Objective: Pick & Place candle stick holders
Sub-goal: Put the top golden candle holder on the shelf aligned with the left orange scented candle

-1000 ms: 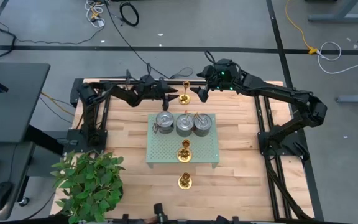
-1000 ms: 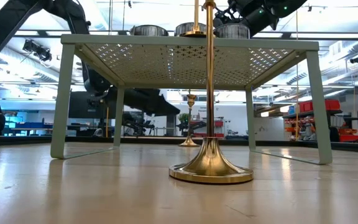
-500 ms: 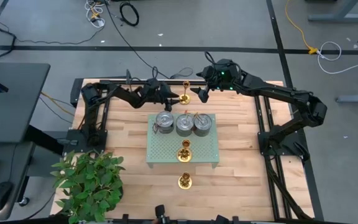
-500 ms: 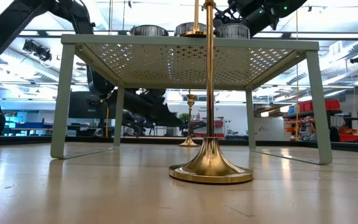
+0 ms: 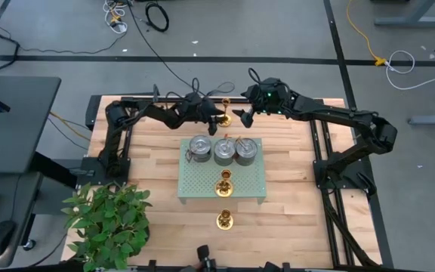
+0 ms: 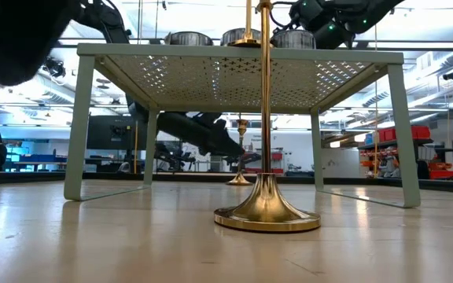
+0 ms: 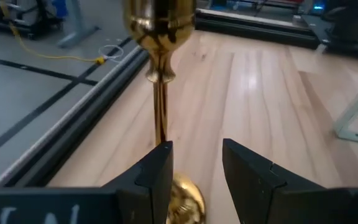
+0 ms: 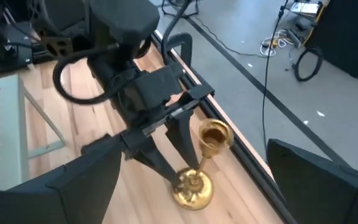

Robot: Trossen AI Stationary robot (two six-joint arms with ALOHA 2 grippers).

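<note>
Right, left tool (image 7: 194,171) is at the far-edge candlestick (image 5: 224,113), lining up the grasp. In the left wrist view the fingers (image 7: 157,171) are partly spread and straddle the lower stem; one finger looks to be touching it, the other stands clear with a visible gap, so nothing is pinched yet. The right wrist view agrees: the left tool comes in low, just above the base (image 8: 193,186), and the candlestick stands upright on the table (image 5: 293,162).

Right tool (image 5: 245,113) hovers just beside the same candlestick, fingers fully spread, holding nothing.

The other two: one candlestick (image 5: 224,181) stands on the green perforated stand (image 5: 202,177) in front of the three metal tins (image 5: 223,149), and the front candlestick (image 5: 224,219) stands on the table before the stand.

Next move, as I judge it: centre the stem, close, lift straight up. It's tall and narrow, so an off-centre squeeze could tip it.

Versus a second ago: the left arm has reached in further toward the candlestick; the right tool shifted slightly. The candlesticks haven't moved.
</note>
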